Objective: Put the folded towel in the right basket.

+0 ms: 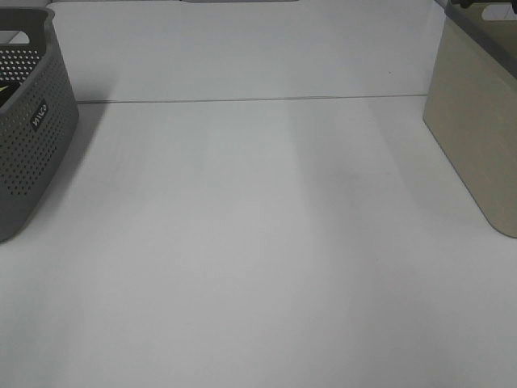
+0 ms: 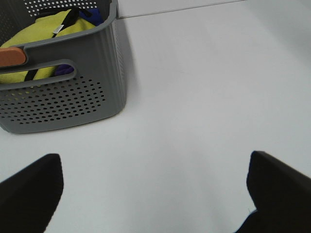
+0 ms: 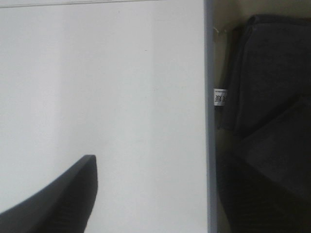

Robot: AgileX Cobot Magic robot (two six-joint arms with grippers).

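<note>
Right pincer (image 3: pixel 158 199) part open, empty, near dark folded towel (image 3: pixel 272 87) in basket (image 3: pixel 209 121); white tag (image 3: pixel 220 96) unreadable.

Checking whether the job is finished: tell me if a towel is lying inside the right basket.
Yes, the right wrist view shows a dark towel with a white label lying inside the beige basket.

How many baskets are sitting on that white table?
2. A grey perforated plastic basket sits at the left edge of the white table; a beige smooth-sided plastic basket stands at its right edge. Others could lie outside the pictures.
</note>
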